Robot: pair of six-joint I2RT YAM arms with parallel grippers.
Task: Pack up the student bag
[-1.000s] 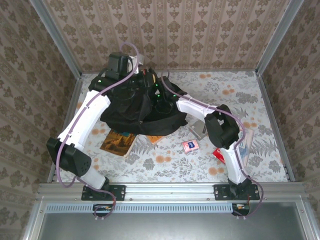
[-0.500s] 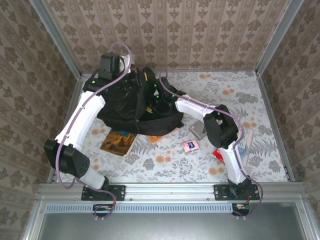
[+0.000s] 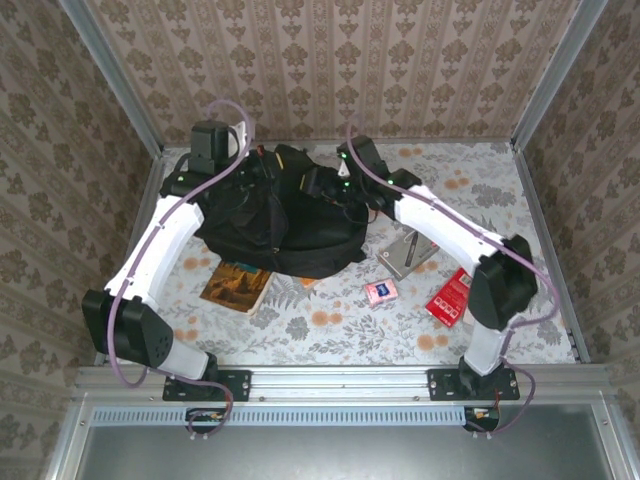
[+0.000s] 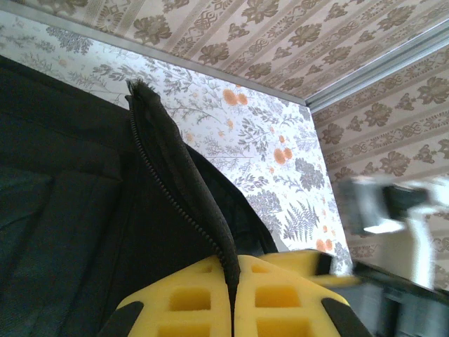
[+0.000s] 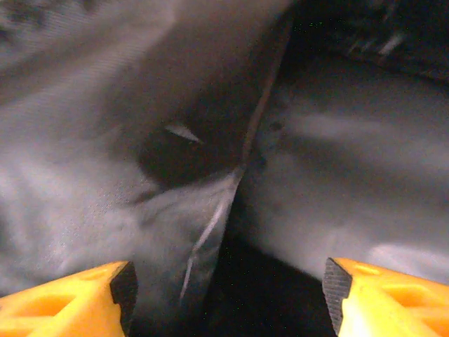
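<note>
The student bag (image 3: 285, 225), a large black soft backpack, lies at the back middle of the table. My left gripper (image 3: 256, 170) is at its back left rim. In the left wrist view the yellow fingers (image 4: 189, 298) are shut on the bag's zipper edge (image 4: 184, 203), which stands up as a ridge. My right gripper (image 3: 320, 186) reaches into the bag's top from the right. In the right wrist view its gripper (image 5: 228, 295) is open, with nothing between the fingertips, facing blurred dark fabric (image 5: 210, 140) inside the bag.
A brown book (image 3: 236, 286) pokes out from under the bag's near left side. To the right of the bag lie a grey book (image 3: 408, 252), a small pink card (image 3: 380, 292) and a red packet (image 3: 450, 297). Metal rails and wallpapered walls close in the table.
My right gripper has opened inside the bag, and the right arm's elbow swung out to the right, uncovering the red packet. My left gripper pulled the bag's edge to the left.
</note>
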